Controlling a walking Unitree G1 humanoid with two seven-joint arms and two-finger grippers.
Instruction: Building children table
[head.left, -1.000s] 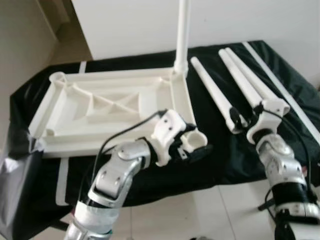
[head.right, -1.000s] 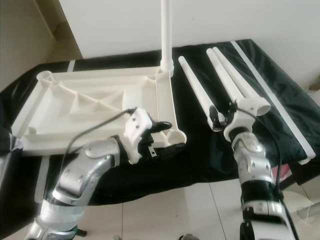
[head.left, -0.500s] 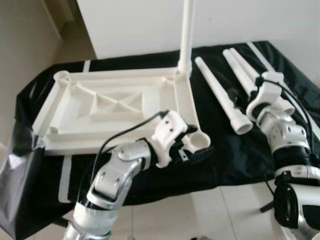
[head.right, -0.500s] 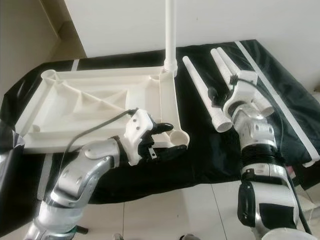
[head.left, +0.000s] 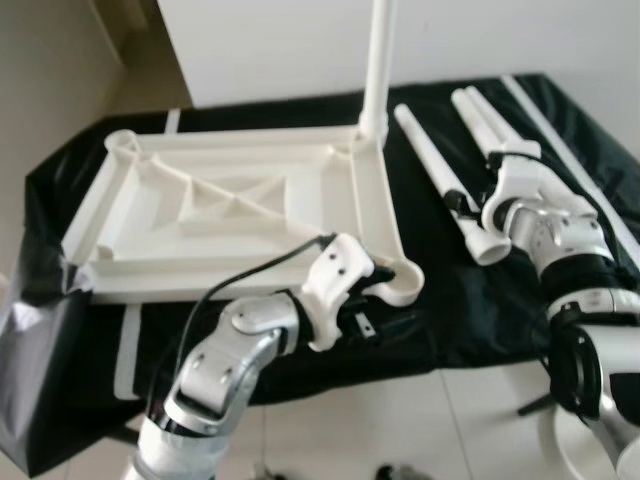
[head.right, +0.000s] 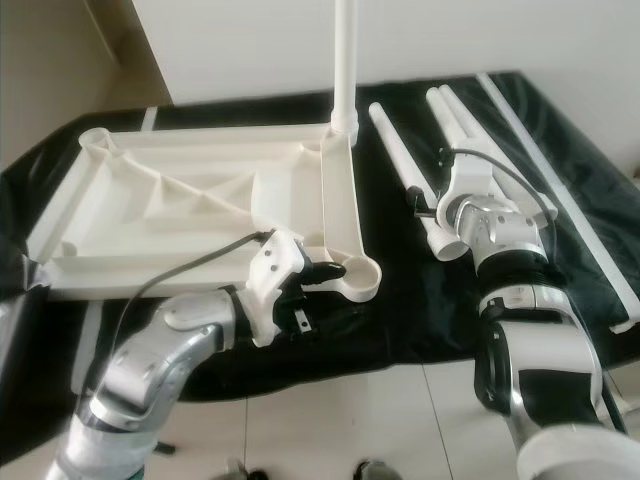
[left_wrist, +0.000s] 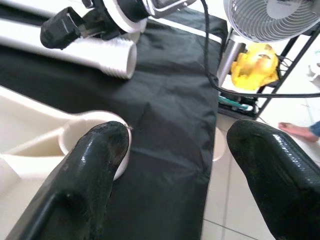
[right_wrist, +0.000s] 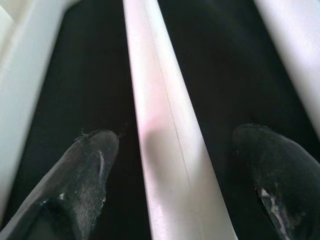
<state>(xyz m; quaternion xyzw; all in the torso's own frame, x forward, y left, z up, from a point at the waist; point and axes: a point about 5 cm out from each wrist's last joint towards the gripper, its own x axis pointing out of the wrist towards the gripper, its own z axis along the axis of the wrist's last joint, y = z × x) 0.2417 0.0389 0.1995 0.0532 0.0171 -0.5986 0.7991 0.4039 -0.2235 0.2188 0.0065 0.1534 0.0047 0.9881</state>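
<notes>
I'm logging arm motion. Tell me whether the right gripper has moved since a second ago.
Yes. The right gripper has moved forward along the loose table leg, from its wide open end toward the middle, and now straddles it with fingers open.

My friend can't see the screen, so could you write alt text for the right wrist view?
The right gripper hangs open over a white table leg lying on black cloth, one black finger on each side of the leg. Pale white parts edge the picture on both sides.
</notes>
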